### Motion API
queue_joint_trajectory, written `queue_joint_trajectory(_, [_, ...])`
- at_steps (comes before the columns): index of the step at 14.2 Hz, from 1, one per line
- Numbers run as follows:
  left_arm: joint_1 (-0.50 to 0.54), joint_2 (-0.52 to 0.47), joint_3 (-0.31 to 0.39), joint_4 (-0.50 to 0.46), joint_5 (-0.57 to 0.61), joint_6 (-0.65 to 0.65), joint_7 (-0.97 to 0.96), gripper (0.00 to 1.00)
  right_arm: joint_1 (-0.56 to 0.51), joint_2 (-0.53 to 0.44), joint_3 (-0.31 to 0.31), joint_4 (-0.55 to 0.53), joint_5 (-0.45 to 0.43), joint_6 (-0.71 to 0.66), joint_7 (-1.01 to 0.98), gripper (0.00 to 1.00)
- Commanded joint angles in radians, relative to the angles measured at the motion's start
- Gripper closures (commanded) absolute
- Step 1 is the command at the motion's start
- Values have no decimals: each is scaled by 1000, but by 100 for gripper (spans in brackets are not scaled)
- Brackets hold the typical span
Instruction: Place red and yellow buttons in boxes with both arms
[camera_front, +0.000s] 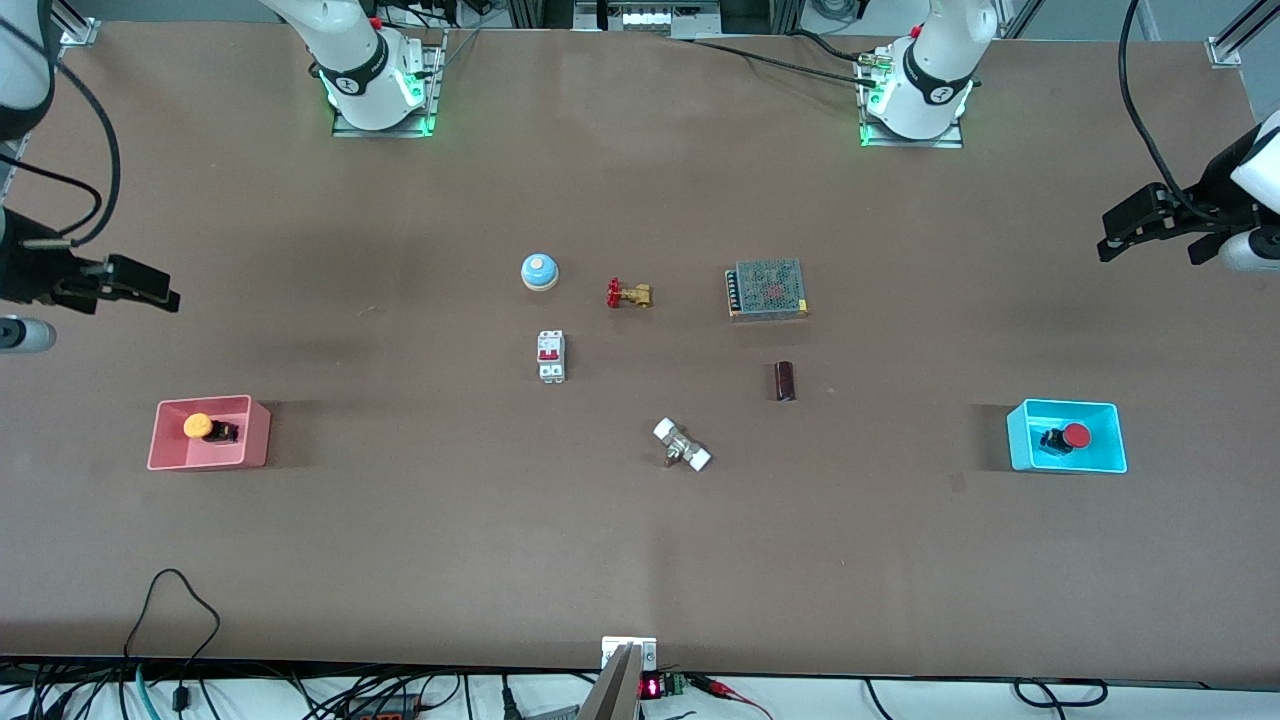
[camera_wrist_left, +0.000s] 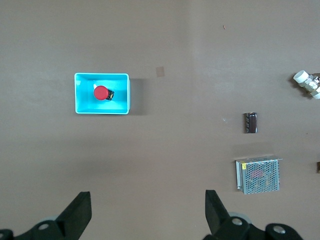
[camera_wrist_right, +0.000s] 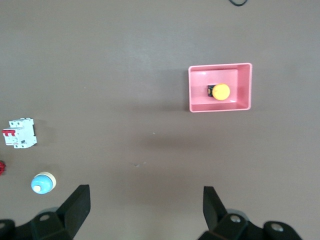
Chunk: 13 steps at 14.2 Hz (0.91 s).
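Note:
The orange-yellow button (camera_front: 198, 426) lies in the pink-red box (camera_front: 164, 452) toward the right arm's end of the table; both show in the right wrist view, button (camera_wrist_right: 220, 91) in box (camera_wrist_right: 245, 85). The red button (camera_front: 1075, 435) lies in the cyan box (camera_front: 1022, 440) toward the left arm's end; in the left wrist view the button (camera_wrist_left: 101, 92) sits in the box (camera_wrist_left: 122, 95). My right gripper (camera_front: 135, 283) is open and empty, high over the table's end, away from the pink-red box. My left gripper (camera_front: 1135, 228) is open and empty, high over the other end.
In the middle of the table lie a blue dome with a cream base (camera_front: 539, 271), a brass valve with a red handle (camera_front: 629, 294), a white breaker (camera_front: 551, 356), a metal mesh power supply (camera_front: 767, 289), a dark cylinder (camera_front: 785, 381) and a white-capped fitting (camera_front: 682, 445).

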Motion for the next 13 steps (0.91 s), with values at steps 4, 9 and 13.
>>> queue_joint_trajectory(4, [6,-9,-8,-1,17,-8,-10,28,-34,-79,24,-55,-27,-60,54,0])
queue_joint_trajectory(9, [8,-9,-8,1,17,-8,-10,4,-31,-104,26,-67,-39,-64,25,0])
queue_joint_trajectory(13, [8,-9,-8,1,17,-8,-10,0,-36,-110,24,-72,-39,-66,15,0])
